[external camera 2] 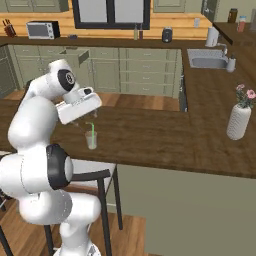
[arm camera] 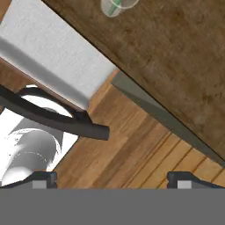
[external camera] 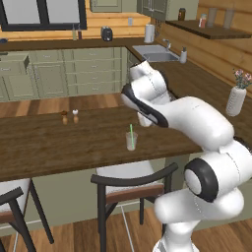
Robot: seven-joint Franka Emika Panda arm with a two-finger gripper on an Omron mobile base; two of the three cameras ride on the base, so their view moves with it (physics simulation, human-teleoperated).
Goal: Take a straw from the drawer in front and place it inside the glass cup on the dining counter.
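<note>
dining counter: glass cup near its front edge, two shakers behind-left of cup, white vase far right.

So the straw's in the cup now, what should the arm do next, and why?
Probably just lift away and back off. The straw already stands in the glass cup on the dining counter, and the fingers are spread wide, holding nothing, so pulling back gently avoids knocking the cup.
</note>
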